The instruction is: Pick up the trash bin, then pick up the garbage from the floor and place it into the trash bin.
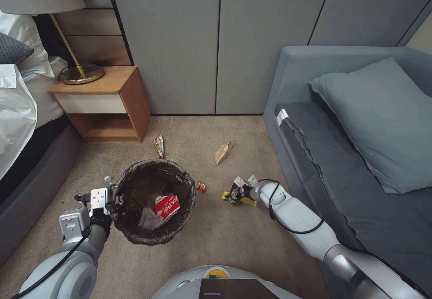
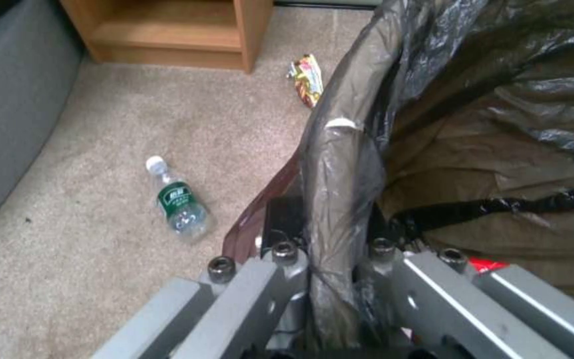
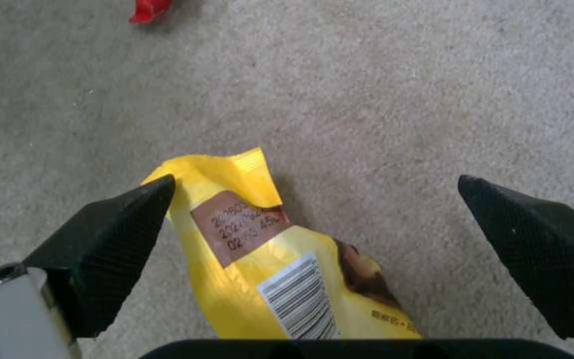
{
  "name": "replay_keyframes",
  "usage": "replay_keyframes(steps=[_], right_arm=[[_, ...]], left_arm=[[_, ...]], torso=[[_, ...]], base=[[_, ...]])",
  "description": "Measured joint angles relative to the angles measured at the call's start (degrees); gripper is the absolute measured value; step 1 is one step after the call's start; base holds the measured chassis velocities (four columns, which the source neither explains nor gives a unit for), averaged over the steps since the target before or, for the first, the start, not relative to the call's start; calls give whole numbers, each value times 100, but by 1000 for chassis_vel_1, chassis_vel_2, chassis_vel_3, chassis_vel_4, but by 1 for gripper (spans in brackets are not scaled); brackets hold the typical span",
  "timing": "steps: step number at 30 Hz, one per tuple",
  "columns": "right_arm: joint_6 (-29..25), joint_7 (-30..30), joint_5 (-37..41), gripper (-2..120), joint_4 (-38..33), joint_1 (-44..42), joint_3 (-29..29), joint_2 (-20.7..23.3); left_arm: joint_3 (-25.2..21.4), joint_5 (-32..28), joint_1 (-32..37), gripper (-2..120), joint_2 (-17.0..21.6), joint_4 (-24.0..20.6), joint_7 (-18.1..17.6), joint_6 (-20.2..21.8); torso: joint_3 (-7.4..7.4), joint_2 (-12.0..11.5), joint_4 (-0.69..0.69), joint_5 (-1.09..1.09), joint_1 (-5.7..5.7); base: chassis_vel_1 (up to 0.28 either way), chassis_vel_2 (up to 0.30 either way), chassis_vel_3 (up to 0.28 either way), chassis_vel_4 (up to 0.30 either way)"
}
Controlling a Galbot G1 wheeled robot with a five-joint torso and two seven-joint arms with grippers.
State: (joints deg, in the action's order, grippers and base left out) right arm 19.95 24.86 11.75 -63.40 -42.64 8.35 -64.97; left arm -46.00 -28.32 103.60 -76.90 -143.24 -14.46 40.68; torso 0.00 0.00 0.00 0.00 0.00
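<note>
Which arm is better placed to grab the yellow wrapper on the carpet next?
Right. The right gripper hangs open just above the yellow wrapper, one finger on either side. The left gripper is shut on the trash bin rim and busy holding it.

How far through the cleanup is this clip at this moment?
Partway. Done: the left pincer is clamped on the trash bin rim, and a red-and-white packet and tissue lie inside. Under way: the right pincer is open just above the yellow wrapper on the floor. Left: the brown paper scrap, small red piece, snack wrapper and bottle.
</note>
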Motion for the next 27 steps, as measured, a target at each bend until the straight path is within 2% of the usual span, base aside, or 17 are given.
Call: replay_keyframes(steps=[18,27], right_arm=[[136,-157,20,100,-374,-350,-25,104],[128,-198,-1,100,-315,-414,-94,87]], left_arm=[[61,0,-29,2,55,0,6,-9],[74,2,-35,2,67,0,7,-15]], torso=[[0,0,0,0,0],[0,0,0,0,0]], base=[[0,0,0,0],[0,0,0,0]])
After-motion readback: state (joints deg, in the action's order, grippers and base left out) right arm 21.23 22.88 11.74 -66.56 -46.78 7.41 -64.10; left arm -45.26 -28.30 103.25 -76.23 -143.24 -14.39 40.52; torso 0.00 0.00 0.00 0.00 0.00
